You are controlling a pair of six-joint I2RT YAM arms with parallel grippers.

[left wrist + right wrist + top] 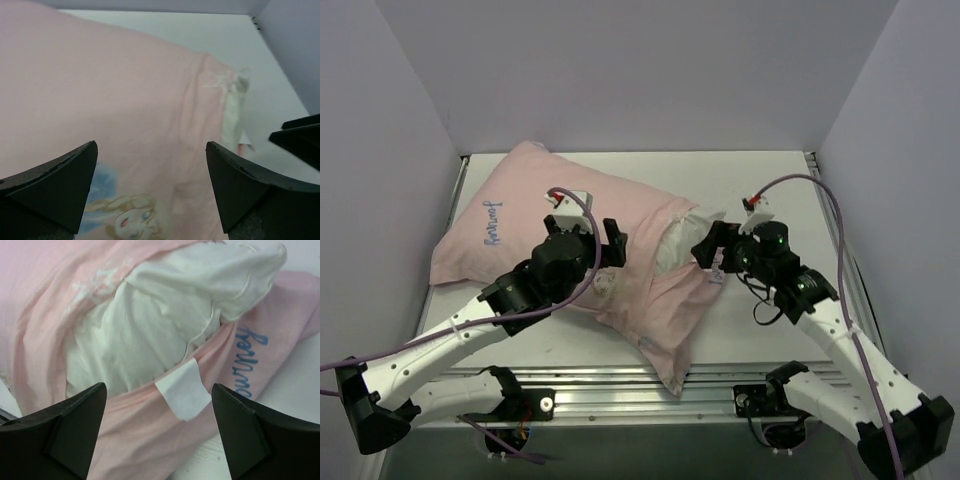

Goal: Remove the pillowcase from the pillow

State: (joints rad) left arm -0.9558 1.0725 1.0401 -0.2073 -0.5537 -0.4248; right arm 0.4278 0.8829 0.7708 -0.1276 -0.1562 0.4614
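1. Jaws on the left arm (pixel 535 275) stand wide apart with nothing between them. In the left wrist view both fingers (pixel 55 180) sit over the pillowcase (pixel 125 95) and grip no fabric.
2. Jaws on the right arm (pixel 790 275) are also spread wide and empty. Its fingers (pixel 65 425) frame the open end of the pillowcase, where the pillow (pixel 165 315) shows.
3. From above, the pillow lies on the tabletop (pixel 760 175), left of centre, and the pale pink pillowcase covers most of it.
4. Only the pillow's white end bulges out of the cover's opening, on the side facing the right arm.
5. A small white tag (pixel 184 389) lies at the lip of that opening, just below the exposed white cushion.
6. Blue script (pixel 250 360) runs along the pink fabric beside the tag, and more blue script (pixel 492 222) marks the far left part of the cover.
7. Loose pink fabric trails from the opening toward the near edge of the tabletop.
8. A blonde cartoon girl's face (pixel 131 217) shows on the cover between the left fingers.
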